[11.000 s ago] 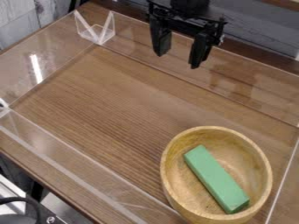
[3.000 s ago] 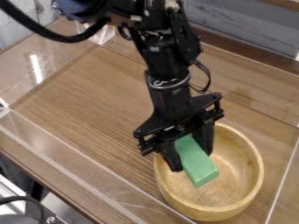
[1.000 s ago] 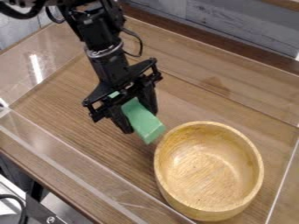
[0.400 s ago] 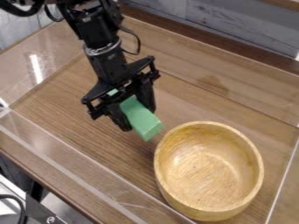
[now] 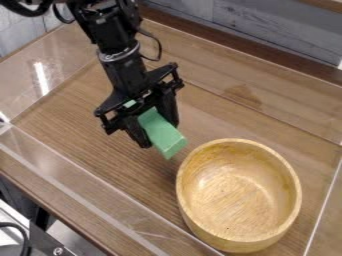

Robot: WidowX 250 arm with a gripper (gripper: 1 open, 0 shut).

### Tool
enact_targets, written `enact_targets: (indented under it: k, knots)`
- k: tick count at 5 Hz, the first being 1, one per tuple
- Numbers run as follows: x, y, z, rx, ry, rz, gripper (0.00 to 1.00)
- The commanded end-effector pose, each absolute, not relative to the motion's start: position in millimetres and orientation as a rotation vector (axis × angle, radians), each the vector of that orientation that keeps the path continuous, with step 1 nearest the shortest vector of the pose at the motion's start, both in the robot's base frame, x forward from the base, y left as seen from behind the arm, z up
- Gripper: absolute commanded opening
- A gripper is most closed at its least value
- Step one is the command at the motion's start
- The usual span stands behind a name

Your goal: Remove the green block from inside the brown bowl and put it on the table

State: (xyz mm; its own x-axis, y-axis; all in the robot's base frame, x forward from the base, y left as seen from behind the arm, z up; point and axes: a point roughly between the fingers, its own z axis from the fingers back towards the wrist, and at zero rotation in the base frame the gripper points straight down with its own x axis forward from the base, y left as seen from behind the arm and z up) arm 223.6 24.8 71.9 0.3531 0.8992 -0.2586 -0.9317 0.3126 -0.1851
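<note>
The green block [image 5: 166, 137] hangs tilted between the fingers of my gripper [image 5: 144, 124], which is shut on its upper end. Its lower end sits just above or on the table [image 5: 80, 120], a little left of the brown bowl [image 5: 254, 193]. The bowl is light wood, round and thick-rimmed, at the lower right, and nothing lies inside it. My arm comes down from the top left, and the gripper points steeply downward over the wood-grain surface.
Low clear plastic walls [image 5: 80, 190] edge the table on the near and left sides. A clear plastic piece [image 5: 40, 75] stands near the left wall. Behind the table runs a grey surface [image 5: 267, 25].
Since eleven seconds ago the block left the bowl in my grip and travelled left. Over the last second the gripper and block have stayed in place.
</note>
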Motion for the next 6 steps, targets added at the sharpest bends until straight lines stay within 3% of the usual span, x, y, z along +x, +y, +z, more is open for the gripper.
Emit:
enact_targets:
  k: [1,6]
  knots:
    - [233.7,32.9,81.7,-0.34,0.06,1.218,0.0]
    - [238.4,39.1,76.3,-0.336,0.065,1.212,0.0]
